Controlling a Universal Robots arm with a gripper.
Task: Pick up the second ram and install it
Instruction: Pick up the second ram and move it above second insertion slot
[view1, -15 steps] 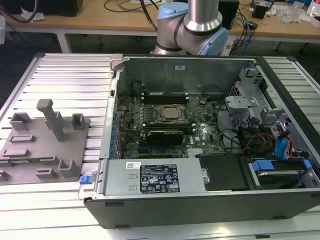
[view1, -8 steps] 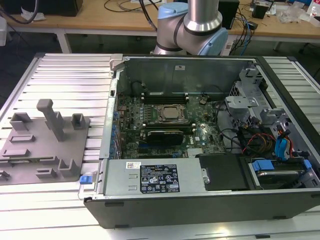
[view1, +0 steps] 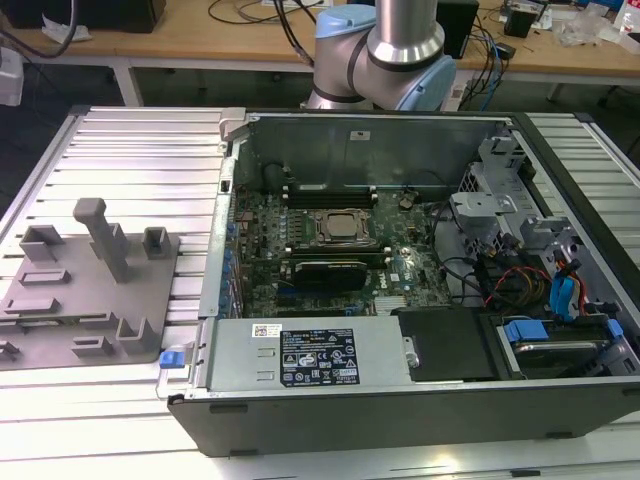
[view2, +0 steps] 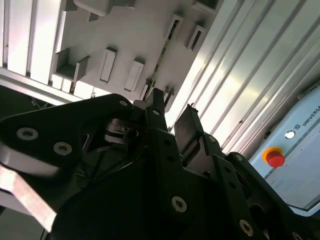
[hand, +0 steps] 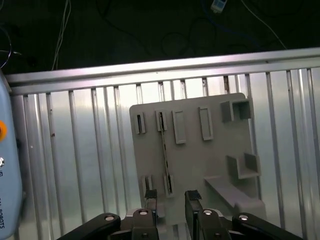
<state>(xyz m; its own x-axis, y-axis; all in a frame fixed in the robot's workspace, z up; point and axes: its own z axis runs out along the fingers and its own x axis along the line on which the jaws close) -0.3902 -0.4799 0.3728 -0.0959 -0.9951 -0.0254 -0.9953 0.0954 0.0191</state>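
The second ram (hand: 165, 155) stands on edge as a thin dark strip in a slot pair of the grey fixture plate (hand: 195, 165). In the second wrist view the ram (view2: 161, 59) runs as a slim line across the same plate (view2: 130, 35). My gripper (hand: 171, 197) hangs well above the plate, open, with nothing between its black fingertips (hand: 150, 196). The ram's near end lines up with the gap between them. In the second wrist view the gripper (view2: 174, 102) also shows its fingers apart. The open computer case (view1: 300, 360) holds the motherboard with its processor socket (view1: 337, 226) and long black memory slots (view1: 330, 188).
The fixture plate (view1: 90, 290) lies on the ribbed metal table (view1: 130, 150) at the exterior view's left of the case, with raised blocks and a tall post (view1: 105, 235). Drive cages and cables (view1: 530, 270) fill the case's other end. The arm's base (view1: 385, 60) stands behind the case.
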